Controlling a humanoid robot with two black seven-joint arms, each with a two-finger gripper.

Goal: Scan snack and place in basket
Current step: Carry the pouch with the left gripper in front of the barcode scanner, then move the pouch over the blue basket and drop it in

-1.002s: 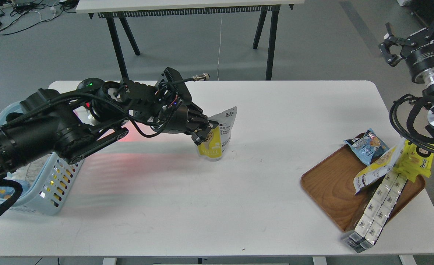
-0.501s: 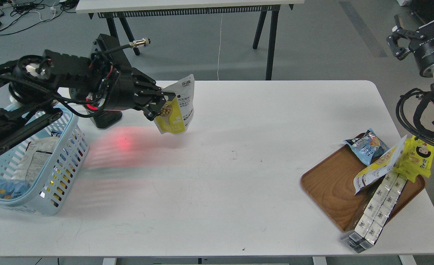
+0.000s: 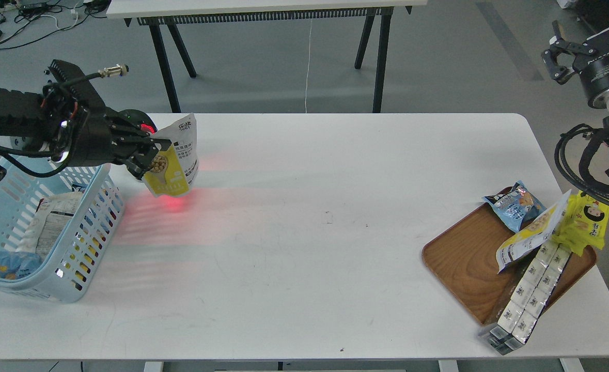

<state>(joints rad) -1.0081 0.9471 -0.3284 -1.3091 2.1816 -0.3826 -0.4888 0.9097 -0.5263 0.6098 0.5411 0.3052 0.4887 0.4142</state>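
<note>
My left gripper (image 3: 152, 155) is shut on the snack (image 3: 176, 157), a small pouch, yellow below and white above, held upright in the air over the table's far left. Red scanner light falls on the pouch's bottom and on the table under it. The light blue basket (image 3: 90, 230) stands at the table's left edge, just left of and below the pouch, with a few packets inside. My right gripper (image 3: 562, 54) is raised at the far right, off the table, its fingers spread and empty.
A black scanner (image 3: 141, 120) with a green light stands behind the pouch. A brown wooden tray (image 3: 464, 263) at the right holds a blue packet, a longer yellow-white pouch (image 3: 531, 232), a bright yellow bag (image 3: 588, 219) and white boxes (image 3: 529, 289).
My left arm has carried the snack leftward from the table's middle, up to the front of the scanner, toward the basket. The right gripper rose slightly.
</note>
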